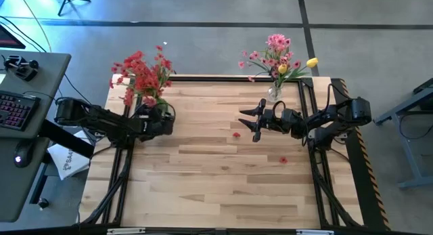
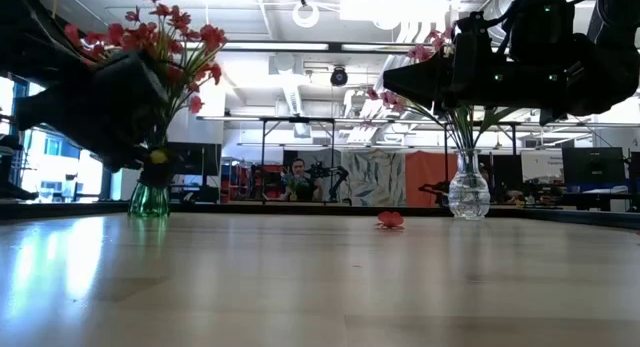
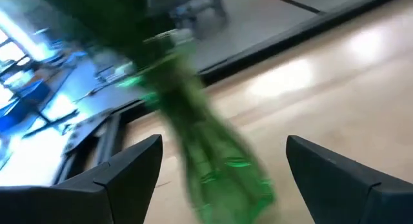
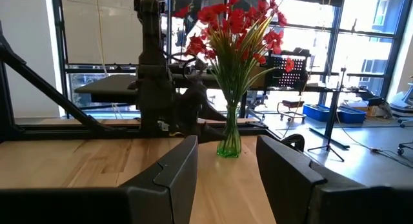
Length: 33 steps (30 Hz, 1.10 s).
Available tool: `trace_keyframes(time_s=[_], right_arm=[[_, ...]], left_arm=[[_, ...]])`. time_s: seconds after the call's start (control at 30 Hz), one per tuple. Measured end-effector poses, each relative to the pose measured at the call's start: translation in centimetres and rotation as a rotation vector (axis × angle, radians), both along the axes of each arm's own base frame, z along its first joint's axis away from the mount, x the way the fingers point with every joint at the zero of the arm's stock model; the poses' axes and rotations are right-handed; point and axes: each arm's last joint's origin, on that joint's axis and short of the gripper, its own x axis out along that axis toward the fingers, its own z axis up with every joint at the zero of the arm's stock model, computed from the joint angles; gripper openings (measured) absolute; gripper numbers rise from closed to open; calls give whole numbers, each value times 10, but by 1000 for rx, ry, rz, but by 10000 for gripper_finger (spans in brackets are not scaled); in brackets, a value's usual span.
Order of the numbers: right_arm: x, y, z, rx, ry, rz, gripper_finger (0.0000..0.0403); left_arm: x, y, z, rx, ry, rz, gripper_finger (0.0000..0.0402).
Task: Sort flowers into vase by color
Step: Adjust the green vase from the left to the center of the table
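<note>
High view: the left end effector is seen open beside the green vase of red flowers. The right end effector is held open — empty — near the clear vase.

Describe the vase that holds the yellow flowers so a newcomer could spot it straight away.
Start at the wooden table and look to its far edge, on the right arm's side. The clear glass vase stands there, just beyond the right gripper. Unlike the green vase of all-red flowers opposite, it holds pink sprays and yellow blooms.
</note>
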Motion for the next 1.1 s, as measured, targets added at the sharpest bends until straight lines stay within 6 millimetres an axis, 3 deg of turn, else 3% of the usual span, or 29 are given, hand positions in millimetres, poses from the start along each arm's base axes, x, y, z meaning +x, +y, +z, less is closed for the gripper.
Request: trace_keyframes(time_s=[0.27,0.57,0.9,1.1], right_arm=[[0,0,-1,9,4,10,155],[0,0,-2,11,21,13,155],[0,0,-3,12,30,13,155],[0,0,-2,11,20,13,155]], left_arm=[[10,17,6,-69,33,-81,317],[17,17,8,-117,41,-201,317],[-8,24,-4,-73,-145,-183,316],[-6,41,11,-12,-225,-331,316]])
